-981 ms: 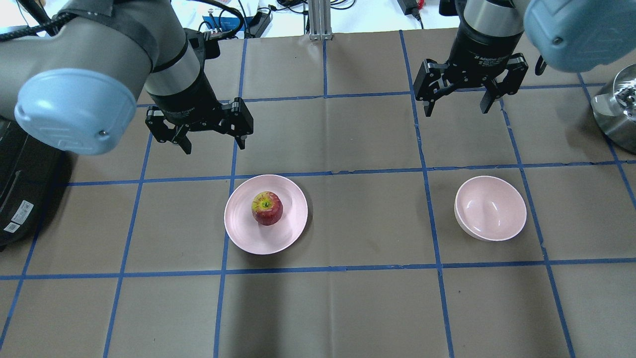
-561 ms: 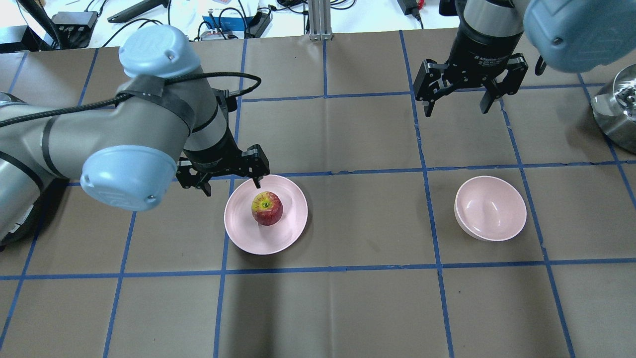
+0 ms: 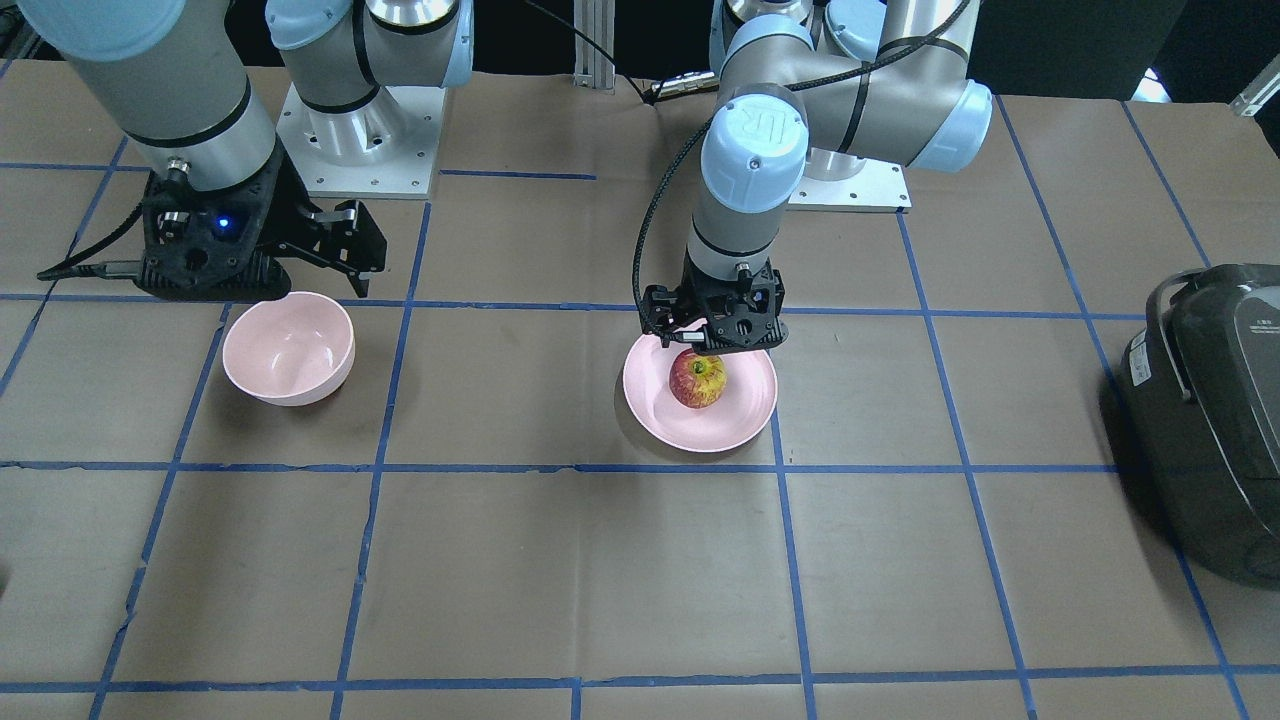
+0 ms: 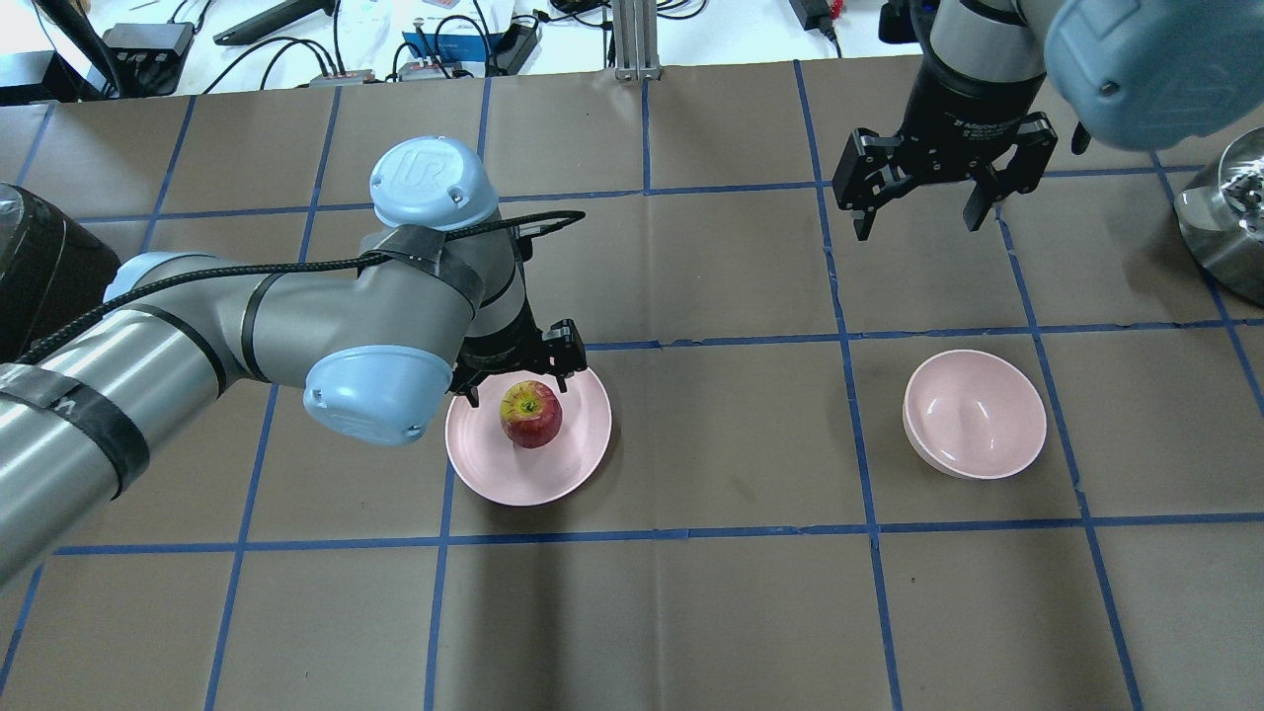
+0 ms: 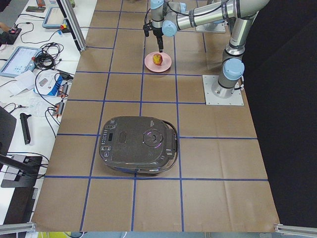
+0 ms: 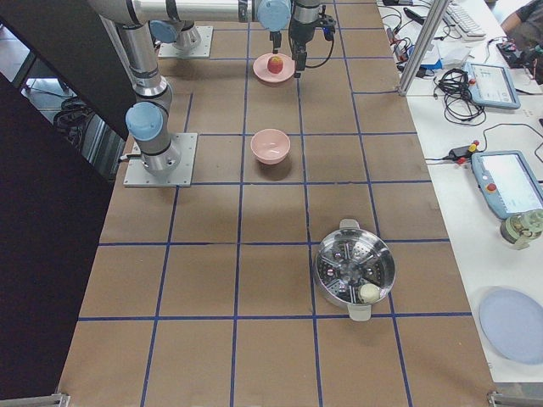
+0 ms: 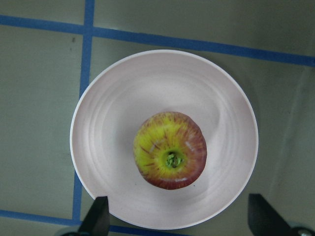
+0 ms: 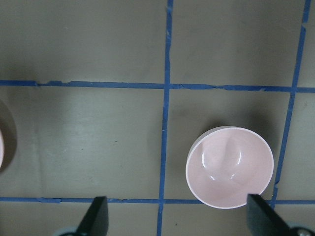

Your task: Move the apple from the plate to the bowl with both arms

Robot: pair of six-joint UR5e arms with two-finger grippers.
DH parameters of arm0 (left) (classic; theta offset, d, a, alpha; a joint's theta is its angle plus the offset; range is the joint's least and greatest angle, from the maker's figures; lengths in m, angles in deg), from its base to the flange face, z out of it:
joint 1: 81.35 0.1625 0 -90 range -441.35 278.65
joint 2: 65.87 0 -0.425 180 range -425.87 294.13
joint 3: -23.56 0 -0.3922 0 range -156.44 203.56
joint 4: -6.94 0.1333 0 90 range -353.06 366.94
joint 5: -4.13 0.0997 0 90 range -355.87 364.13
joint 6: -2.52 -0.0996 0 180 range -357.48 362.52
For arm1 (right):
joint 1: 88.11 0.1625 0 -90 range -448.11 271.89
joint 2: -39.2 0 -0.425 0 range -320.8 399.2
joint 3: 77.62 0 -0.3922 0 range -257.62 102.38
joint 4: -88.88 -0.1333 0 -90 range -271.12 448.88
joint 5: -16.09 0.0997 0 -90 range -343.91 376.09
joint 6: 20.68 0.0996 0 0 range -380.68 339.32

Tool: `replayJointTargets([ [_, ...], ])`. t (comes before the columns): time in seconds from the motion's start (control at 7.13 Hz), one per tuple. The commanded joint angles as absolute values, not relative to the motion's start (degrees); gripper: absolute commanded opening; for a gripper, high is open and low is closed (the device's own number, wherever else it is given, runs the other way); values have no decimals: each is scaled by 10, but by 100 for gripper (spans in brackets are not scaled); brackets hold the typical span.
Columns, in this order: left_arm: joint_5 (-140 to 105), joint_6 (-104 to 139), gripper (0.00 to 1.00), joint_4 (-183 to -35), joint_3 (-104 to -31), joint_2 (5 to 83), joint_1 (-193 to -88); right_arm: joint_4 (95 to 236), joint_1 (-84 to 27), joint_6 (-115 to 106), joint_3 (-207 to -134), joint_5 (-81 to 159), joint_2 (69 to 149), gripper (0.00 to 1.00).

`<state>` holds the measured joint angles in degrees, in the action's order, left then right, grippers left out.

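Left jaws are hovering wide open, empty, just by the apple [image 7: 170, 150]; firm, slick, round, so I'd be pinching its widest sides. Right jaws are gaping, empty.

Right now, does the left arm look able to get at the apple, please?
Probably yes: the left gripper hangs open over the apple on the plate, with nothing between them.

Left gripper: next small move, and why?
Probably lower it straight down around the apple. The left gripper hangs open above the apple, which sits on the plate, roughly centred between the fingertips in the wrist view.
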<state>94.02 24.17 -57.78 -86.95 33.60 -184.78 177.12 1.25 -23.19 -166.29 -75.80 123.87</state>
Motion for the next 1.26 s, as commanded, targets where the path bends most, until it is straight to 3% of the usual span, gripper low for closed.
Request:
replayJointTargets([
  [0.0,940,234,100,-568,-872,363,-1849,1822,-88,-299,-1760,-779,1237,100],
  [0.42,943,192,98,-533,-892,364,-1847,2049,-173,-418,-1906,-780,1192,100],
  [0.84,943,188,99,-469,-910,384,-1844,2081,-184,-424,-1942,-780,1164,98],
  [0.98,944,188,99,-468,-911,391,-1844,2074,-184,-425,-1948,-786,1164,57],
  [1.12,944,188,99,-469,-917,392,-1844,2038,-185,-425,-1946,-786,1169,9],
])
